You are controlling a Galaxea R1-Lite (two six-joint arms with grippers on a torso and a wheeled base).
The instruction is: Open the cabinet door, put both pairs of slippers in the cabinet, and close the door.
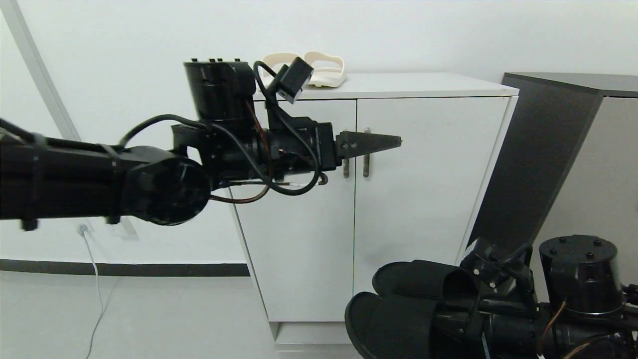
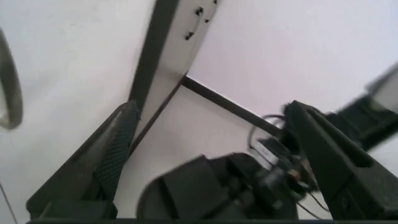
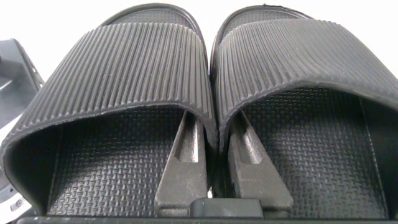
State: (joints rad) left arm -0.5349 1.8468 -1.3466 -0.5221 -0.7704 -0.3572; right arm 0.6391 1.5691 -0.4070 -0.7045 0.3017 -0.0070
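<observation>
At the closed cabinet (image 1: 423,209), the left gripper (image 1: 381,141) hangs level with the handles (image 1: 366,167); its wrist view shows the fingers (image 2: 106,155) spread. Low before the cabinet, the right gripper (image 3: 214,168) clamps the black slippers (image 3: 143,68) by their inner walls. The beige slippers (image 1: 321,67) lie on top.

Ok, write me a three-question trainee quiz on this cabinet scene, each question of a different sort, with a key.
1. Fill in: the white slippers lie on the ____ of the cabinet.
2. True or false: the cabinet stands open.
3. What does the right hand hold? A) white slippers B) black slippers C) nothing

Key: 1 top; 2 false; 3 B.
</observation>
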